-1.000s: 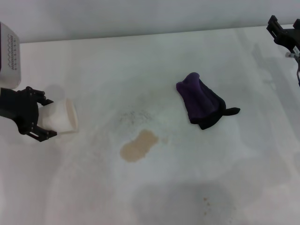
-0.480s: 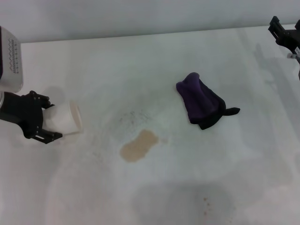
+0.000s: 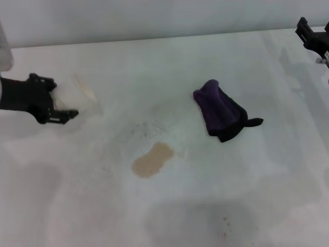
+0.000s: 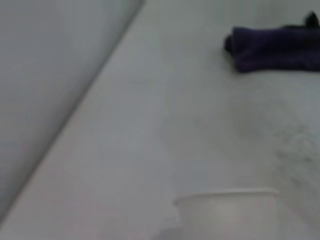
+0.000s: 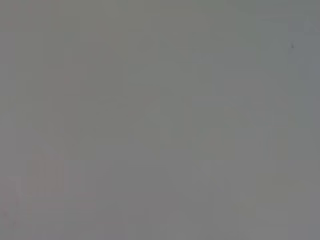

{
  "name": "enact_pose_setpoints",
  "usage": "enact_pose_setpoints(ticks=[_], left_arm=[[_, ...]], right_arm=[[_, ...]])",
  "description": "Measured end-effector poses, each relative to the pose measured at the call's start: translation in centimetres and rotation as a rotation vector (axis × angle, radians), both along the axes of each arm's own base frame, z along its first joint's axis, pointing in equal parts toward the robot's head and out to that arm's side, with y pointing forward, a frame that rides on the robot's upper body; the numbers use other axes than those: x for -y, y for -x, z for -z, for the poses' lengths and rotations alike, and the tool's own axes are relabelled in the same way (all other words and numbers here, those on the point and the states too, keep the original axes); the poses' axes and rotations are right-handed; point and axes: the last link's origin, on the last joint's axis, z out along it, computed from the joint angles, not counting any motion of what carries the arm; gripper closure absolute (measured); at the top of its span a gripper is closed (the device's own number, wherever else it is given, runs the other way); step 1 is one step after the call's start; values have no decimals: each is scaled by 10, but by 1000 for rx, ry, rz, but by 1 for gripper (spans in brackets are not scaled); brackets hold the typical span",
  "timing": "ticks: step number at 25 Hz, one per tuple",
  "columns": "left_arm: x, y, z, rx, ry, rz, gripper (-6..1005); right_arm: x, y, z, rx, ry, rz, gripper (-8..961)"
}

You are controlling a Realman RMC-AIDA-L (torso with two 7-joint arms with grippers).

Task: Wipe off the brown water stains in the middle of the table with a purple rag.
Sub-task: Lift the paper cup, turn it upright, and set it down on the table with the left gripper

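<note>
Brown water stains (image 3: 152, 160) form a tan, peanut-shaped puddle near the middle of the white table (image 3: 267, 206), unwiped and with nothing touching them. Purple rag (image 3: 222, 115), crumpled with a dark tab at one end, lies on the table beyond and to the right of the puddle, well apart from it and from both arms; in the left wrist view it shows as a dark purple fold (image 4: 275, 47) far across the bare top. Left gripper (image 3: 57, 99), at the table's left side, is pinching a white paper cup (image 3: 77, 94) by its base; compared with half a second ago it has carried the cup up and toward the far edge, farther from the puddle, with the cup now blurred by motion. Its rim also appears in the left wrist view (image 4: 226, 196). This suggests the cup is being cleared away before wiping begins. Right gripper (image 3: 313, 36) is parked at the far right corner; its fingers are spread.
</note>
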Motion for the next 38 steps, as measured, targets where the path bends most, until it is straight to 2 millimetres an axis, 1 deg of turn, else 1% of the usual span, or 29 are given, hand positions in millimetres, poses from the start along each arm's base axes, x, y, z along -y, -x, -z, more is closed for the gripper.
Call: enact_pose_setpoints(ticks=[4,7,8,9,10,11,15,19,23,27,32,34,35,38], left_arm=[[-1,6,-7,136,-126,-21,322],[7,16,-9,273,-254,-19,332],[13,21,-7,320,-293,-20,332],[25,29,-1,431,-365,-25,333],[25,29,-1,431,-365,-25,333],[29,32,2,469,-394,-24,334],[51,44,14,583,-510,-27,335],[69,50,25,662,-607,-48,335],[81,49,40,695,-707,-52,335],[86,52,57,658,-790,-107,335],[93,54,78,639,-769,-219,336],[93,54,78,639,-769,-219,336],[96,55,86,632,-753,-252,336],[97,57,90,617,-743,-278,336]], right_arm=[[-2,2,0,-6,-8,-3,165],[-1,1,-1,-6,-13,-5,165],[0,1,-2,-5,-14,-4,165],[0,0,-2,-5,-14,-4,165],[2,-1,-2,-5,-14,-2,165],[3,-2,-2,-4,-15,1,165],[10,-9,-5,1,-27,8,165],[12,-12,-11,13,-43,6,165],[12,-11,-12,22,-41,-2,165],[9,-9,-15,36,-42,-14,166],[8,-8,-15,42,-41,-18,166],[7,-8,-15,44,-41,-19,166],[7,-8,-15,44,-41,-19,166],[8,-8,-15,44,-42,-18,166]])
